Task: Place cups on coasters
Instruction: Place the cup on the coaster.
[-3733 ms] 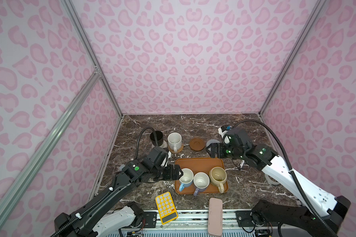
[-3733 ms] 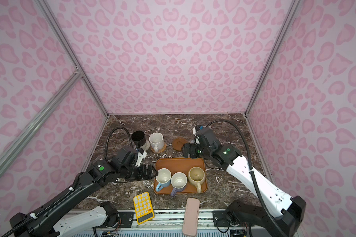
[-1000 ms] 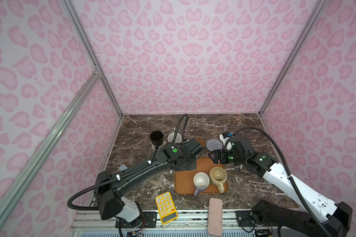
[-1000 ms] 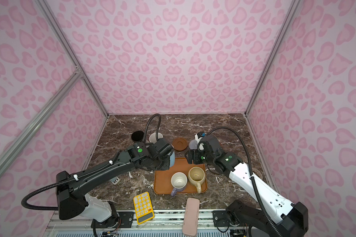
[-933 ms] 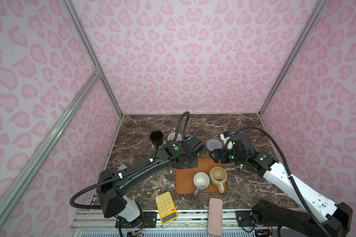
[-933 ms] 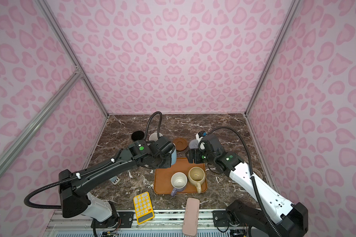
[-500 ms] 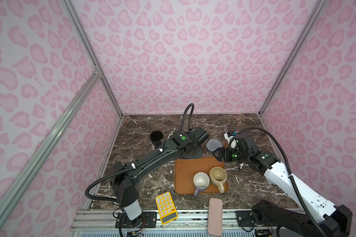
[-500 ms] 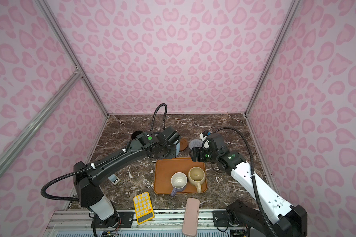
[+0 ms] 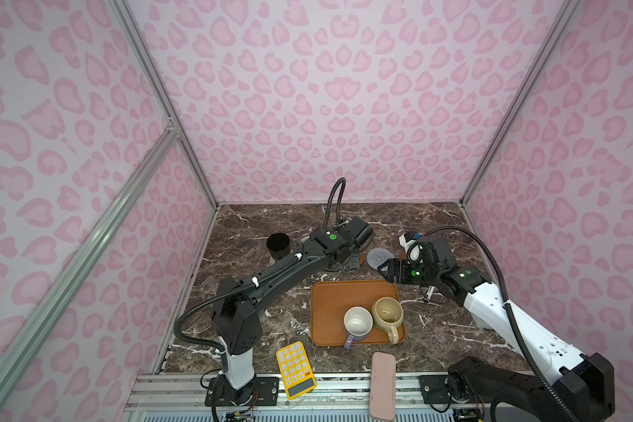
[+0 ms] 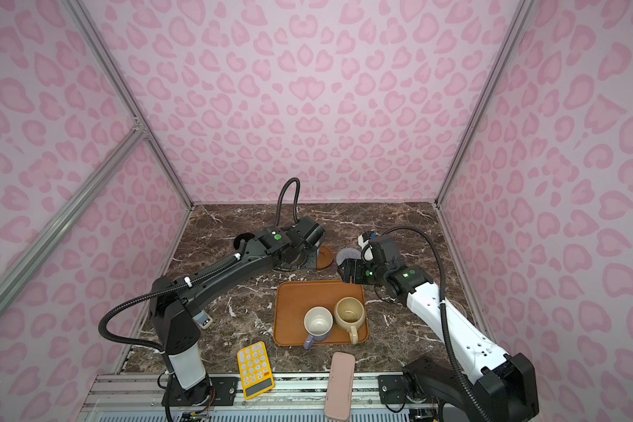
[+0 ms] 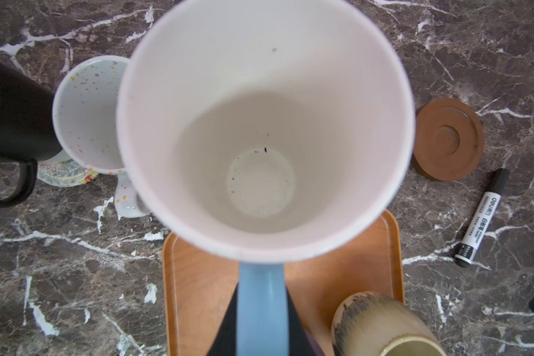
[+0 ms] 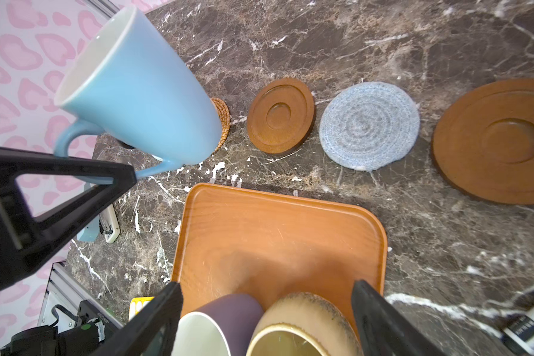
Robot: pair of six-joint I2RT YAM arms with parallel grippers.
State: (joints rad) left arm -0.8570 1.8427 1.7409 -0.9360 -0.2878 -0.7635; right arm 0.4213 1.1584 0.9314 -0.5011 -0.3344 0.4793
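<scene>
Two cups look done from here: the black cup [image 9: 277, 243] and the speckled cup [image 11: 87, 114] stand upright at the far left of the row. A cream coaster [image 11: 60, 172] shows at their feet, and a rattan coaster [image 12: 225, 118] peeks out behind the cup I am carrying. I can't tell which cup sits on which.

The third is in hand. My left gripper [image 11: 261, 308] is clamped on the handle of the blue cup [image 12: 136, 92], which hangs tilted above the marble, near a bare brown coaster [image 12: 280, 115]. I'd judge that one its target. The grey-blue coaster [image 12: 369, 126] and the second brown coaster [image 12: 500, 140] are bare too.

My right gripper [image 12: 265, 286] hovers near the far edge of the tray [image 9: 329, 296], jaws apart and holding nothing. The tray holds the lavender cup [image 9: 358, 321] and the beige cup [image 9: 387, 314], upright and touching. The blue cup is dry inside bar a few specks, and the lavender looks empty. The beige has a yellowish bottom I can't read.
</scene>
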